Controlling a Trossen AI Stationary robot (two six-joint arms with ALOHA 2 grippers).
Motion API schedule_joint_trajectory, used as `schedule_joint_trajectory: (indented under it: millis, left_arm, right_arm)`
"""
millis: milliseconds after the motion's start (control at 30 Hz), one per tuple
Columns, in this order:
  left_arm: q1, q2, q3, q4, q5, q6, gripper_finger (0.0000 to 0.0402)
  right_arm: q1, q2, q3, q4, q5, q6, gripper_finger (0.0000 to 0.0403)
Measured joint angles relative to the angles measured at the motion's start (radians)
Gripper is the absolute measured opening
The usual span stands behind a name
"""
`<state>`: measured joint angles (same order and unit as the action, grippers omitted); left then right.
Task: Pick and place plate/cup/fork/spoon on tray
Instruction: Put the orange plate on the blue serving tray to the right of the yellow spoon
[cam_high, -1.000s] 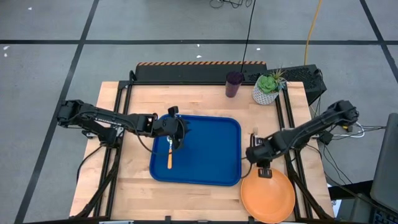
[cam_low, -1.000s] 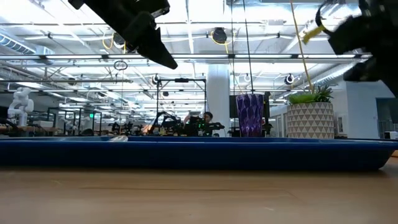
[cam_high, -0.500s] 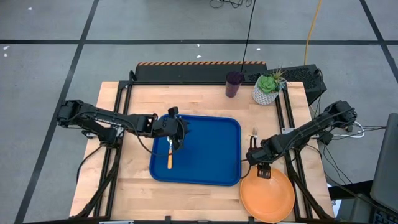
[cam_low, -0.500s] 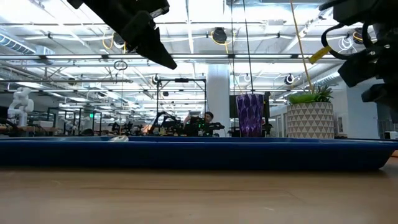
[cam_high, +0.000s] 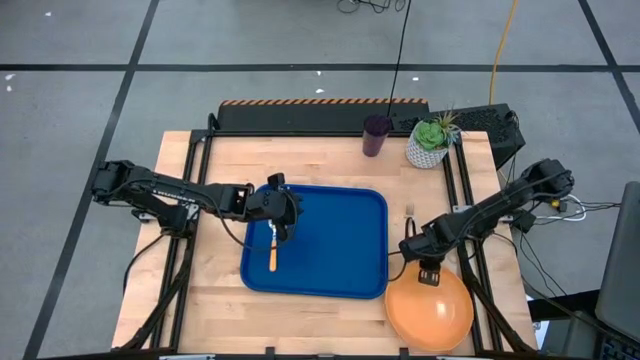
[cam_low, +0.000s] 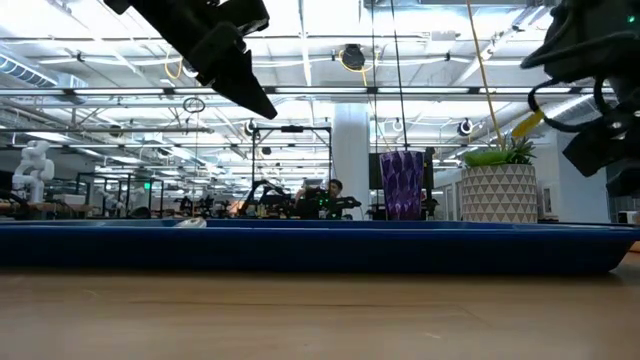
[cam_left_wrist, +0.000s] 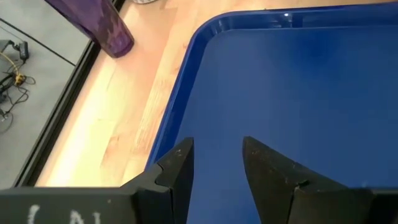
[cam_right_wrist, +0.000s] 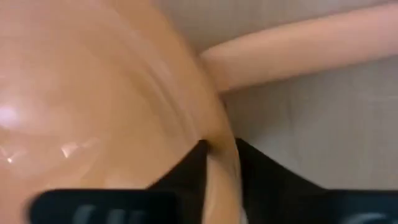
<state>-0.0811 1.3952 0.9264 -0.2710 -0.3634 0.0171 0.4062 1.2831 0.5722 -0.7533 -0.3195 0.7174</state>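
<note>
One plate: you had the orange plate (cam_high: 431, 313) at about 5 o'clock on the table, just beside the tray's corner and reaching to the table's near edge. It looked tilted, not flat.
Right gripper: your right gripper (cam_high: 428, 273) was at the plate's 12 o'clock rim. In the right wrist view the two dark fingers (cam_right_wrist: 189, 163) stood one on each side of the raised rim (cam_right_wrist: 219, 142), closed narrow upon it, so it held the plate.
How the plate would handle: I judged it stiff and light, probably plastic, with a smooth and rather slippery surface. It was wide, so held by one edge it wanted to hang down and swing. A slow carry and a firm pinch well over the rim seemed wise to me.
Tray: the blue tray (cam_high: 340, 278) lay at the centre of the table, with much bare floor at its 3 o'clock side for the plate.
Left gripper: your left gripper (cam_high: 284, 212) hovered over the tray's 9 o'clock part, fingers (cam_left_wrist: 176, 167) a little apart and holding nothing.
Spoon: the spoon (cam_high: 273, 246) lay already in the tray, under that gripper.
Fork: the fork (cam_high: 409, 213) lay on the wood at 3 o'clock, beside the tray. It was thin and flat, so hard to pinch.
Cup: the purple cup (cam_high: 376, 135) stood upright at 12 o'clock, near the plant pot (cam_high: 430, 144). It seemed light and easy to tip.
</note>
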Motion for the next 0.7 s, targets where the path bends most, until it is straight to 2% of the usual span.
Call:
schedule_joint_trajectory:
  millis: [67, 200, 533, 700]
  left_arm:
    - [0.000, 0.000, 0.000, 0.000, 0.000, 0.000, 0.0140]
    - [0.000, 0.000, 0.000, 0.002, 0.000, 0.000, 0.0140]
    - [0.000, 0.000, 0.000, 0.004, -0.001, 0.004, 0.0140]
    - [0.000, 0.000, 0.000, 0.004, -0.001, 0.003, 0.0140]
  right_arm:
    - [0.002, -0.016, 0.003, -0.009, -0.023, -0.014, 0.0015]
    - [0.002, -0.056, 0.004, -0.011, -0.034, -0.011, 0.0005]
    - [0.002, -0.236, 0.007, -0.044, -0.042, 0.061, 0.0000]
    - [0.001, -0.309, 0.059, -0.038, 0.012, 0.065, 0.0000]
